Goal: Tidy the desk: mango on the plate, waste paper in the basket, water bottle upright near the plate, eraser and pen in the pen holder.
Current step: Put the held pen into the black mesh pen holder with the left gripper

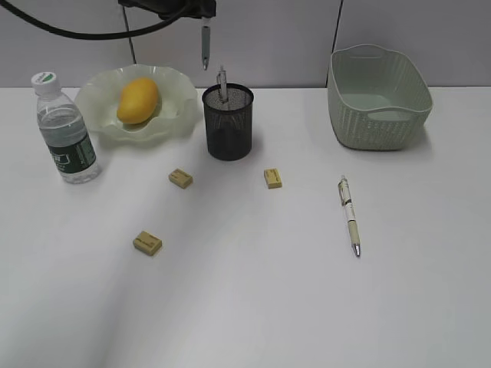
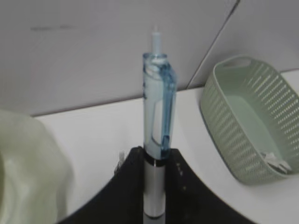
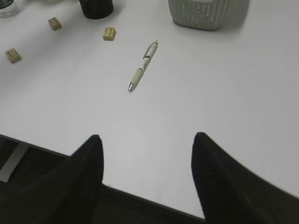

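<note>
Left gripper [image 2: 154,186] holds blue pen [image 2: 158,116] above pen holder [image 1: 228,121].

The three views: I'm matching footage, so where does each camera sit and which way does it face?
Exterior: front, slanting down over the desk; left gripper at top.
Left wrist: looks along the held blue pen toward the basket.
Right wrist: at the near edge, over open right gripper, toward the white pen.
Shared: the basket.
</note>
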You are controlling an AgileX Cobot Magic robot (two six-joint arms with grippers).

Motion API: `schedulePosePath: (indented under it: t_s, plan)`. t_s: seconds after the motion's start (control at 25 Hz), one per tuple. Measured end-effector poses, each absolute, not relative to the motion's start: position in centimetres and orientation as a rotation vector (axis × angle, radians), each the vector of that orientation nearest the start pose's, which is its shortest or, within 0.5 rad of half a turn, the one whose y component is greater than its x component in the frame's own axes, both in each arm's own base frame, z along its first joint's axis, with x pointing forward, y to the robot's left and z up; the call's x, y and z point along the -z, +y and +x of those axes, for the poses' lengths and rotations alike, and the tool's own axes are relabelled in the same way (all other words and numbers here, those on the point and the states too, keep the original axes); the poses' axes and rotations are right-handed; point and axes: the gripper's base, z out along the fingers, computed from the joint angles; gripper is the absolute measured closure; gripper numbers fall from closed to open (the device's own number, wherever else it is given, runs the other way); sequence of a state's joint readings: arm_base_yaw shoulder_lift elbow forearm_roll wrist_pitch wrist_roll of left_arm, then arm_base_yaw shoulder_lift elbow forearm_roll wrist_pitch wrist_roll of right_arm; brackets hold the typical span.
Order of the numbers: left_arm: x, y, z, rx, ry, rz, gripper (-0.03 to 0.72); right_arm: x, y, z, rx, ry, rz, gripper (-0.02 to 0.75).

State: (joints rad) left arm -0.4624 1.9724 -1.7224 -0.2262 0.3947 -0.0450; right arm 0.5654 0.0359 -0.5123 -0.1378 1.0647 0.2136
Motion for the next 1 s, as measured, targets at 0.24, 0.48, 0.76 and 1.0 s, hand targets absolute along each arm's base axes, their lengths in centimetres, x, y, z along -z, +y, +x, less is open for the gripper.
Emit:
schedulePosePath:
  t_s: [0.24, 0.48, 0.76, 1.0]
  plan:
    - [-27.7, -23.5, 43.5, 0.527, 2.056, 0.252, 0.586, -28.1, -1.0, 0.5, -0.314, 2.047, -0.359, 0.260]
    - [-23.8, -24.8, 44.7, 0.517, 2.057, 0.250, 0.586, -28.1, -1.0, 0.5, -0.314, 2.047, -0.359, 0.260]
    - [-20.4, -25.0, 45.4, 0.449, 2.100, 0.318, 0.586, -28.1, -1.0, 0.5, -0.314, 2.047, -0.359, 0.260]
    - [-19.8, -25.0, 45.4, 0.435, 2.111, 0.334, 0.586, -28.1, -1.0, 0.5, -0.314, 2.047, -0.359, 0.260]
